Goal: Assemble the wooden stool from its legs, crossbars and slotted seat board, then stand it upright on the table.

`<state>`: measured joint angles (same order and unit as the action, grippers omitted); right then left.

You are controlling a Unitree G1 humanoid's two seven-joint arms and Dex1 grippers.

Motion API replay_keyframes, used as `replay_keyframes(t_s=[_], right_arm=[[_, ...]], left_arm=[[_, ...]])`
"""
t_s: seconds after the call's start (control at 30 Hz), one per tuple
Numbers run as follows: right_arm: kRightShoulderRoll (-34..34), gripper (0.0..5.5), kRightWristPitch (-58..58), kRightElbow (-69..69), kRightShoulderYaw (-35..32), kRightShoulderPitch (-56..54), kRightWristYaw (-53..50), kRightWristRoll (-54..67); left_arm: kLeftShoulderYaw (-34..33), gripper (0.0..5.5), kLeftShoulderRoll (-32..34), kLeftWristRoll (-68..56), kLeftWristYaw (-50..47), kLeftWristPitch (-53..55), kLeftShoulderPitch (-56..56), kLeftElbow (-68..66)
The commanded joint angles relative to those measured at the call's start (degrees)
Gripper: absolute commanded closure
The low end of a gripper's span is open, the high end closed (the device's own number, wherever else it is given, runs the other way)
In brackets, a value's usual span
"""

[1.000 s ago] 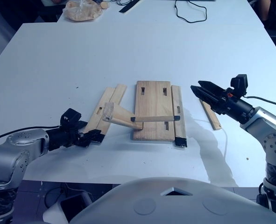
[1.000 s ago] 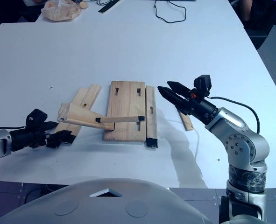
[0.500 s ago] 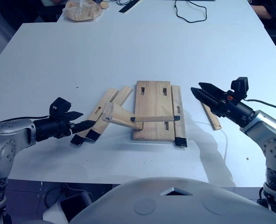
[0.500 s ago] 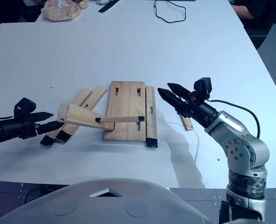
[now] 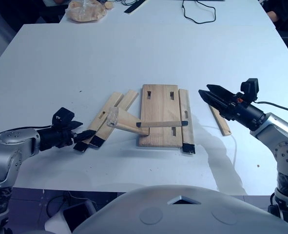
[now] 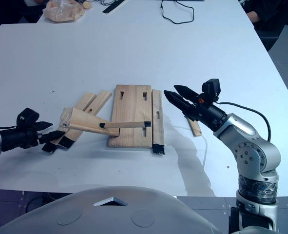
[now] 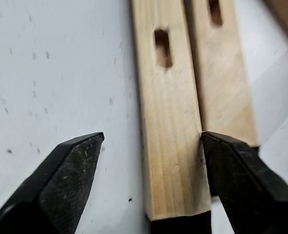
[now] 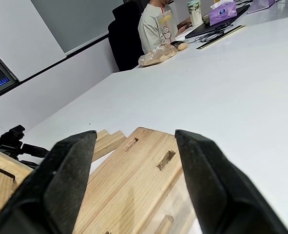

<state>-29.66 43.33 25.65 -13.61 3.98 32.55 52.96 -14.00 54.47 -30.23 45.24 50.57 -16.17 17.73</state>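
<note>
Our left gripper [image 5: 85, 136] sits low over the near left of the table [image 5: 134, 53]. It is spread open at the near, dark-capped ends of two legs [image 5: 107, 114] that lie side by side, touching along their length. In the left wrist view its fingers [image 7: 70, 180] straddle the outer leg [image 7: 170, 136], with the other finger right at the seam where the neighbouring leg begins. Our right gripper [image 5: 204, 89] hangs above the table just right of the seat board [image 5: 158, 102], also open and holding nothing. A short crossbar [image 5: 220, 120] lies flat just beside and below it.

The seat board lies flat in the middle of the table, slots up. A third leg [image 5: 185, 117] lies against its right edge. A leg-and-crossbar piece [image 5: 134, 126], apparently already joined, stands up from the board's near left slot with the crossbar held out above the board.

The main risk, as we judge it, is on the left. The two legs touch, so a finger closing at the seam could ride onto the second leg, pinch both, or skid the pair sideways into the standing piece and knock it off the board. A grip so near the capped end could also let the leg droop or twist when lifted.

At the far left corner lies a clear bag [image 5: 86, 9] with something tan inside; we cannot tell what. A cable [image 5: 198, 13] lies at the far edge.
</note>
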Motion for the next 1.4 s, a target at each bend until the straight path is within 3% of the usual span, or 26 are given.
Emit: replay_keyframes(t_s=[0.03,0.8,1.23,1.4], right_arm=[[-0.89,2.55,0.82,-0.37,0.22,-0.73,0.44,0.13],[-0.09,2.55,0.55,0.02,0.47,-0.43,-0.22,-0.15],[-0.27,2.55,0.26,0.17,0.5,0.02,-0.1,-0.79],[-0.12,2.55,0.18,0.49,0.46,0.41,-0.23,-0.78]], left_arm=[[1.48,1.77,0.67,3.63,0.12,-2.19,-0.08,-5.63],[2.8,1.77,0.78,3.07,2.87,-2.99,5.46,-6.47],[-2.79,1.77,-0.24,-2.64,3.07,3.35,10.55,-8.07],[-1.07,1.77,2.19,1.8,4.01,-1.76,9.76,-10.02]])
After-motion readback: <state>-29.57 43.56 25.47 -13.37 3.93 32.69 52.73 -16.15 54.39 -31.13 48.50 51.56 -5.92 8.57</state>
